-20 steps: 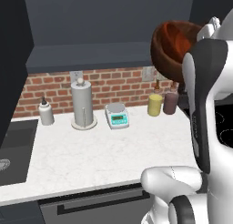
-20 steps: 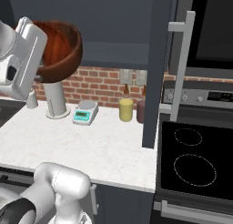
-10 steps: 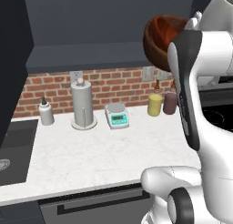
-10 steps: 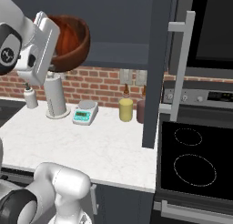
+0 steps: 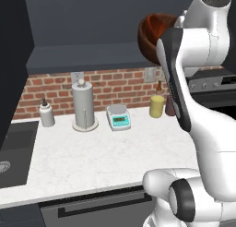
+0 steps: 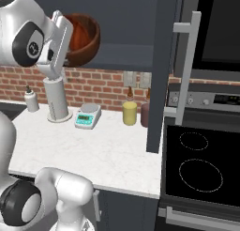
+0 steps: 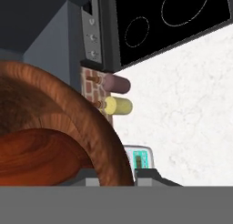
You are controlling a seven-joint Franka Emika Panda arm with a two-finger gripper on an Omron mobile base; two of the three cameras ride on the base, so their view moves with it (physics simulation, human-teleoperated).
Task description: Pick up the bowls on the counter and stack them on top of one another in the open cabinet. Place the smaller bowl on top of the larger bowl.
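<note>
gripper (image 7: 119,173): clamped on the rim of the larger bowl (image 6: 83,37), one finger either side
larger bowl: held high, tilted, in front of the open cabinet (image 5: 87,55)
counter (image 6: 98,150): scale (image 5: 118,117), paper towel holder (image 5: 84,106), yellow bottle (image 6: 129,113)

larger bowl (image 6: 83,37): reddish-brown wood | counter (image 6: 98,150): white, grey-veined | backsplash (image 5: 115,85): red brick
</note>
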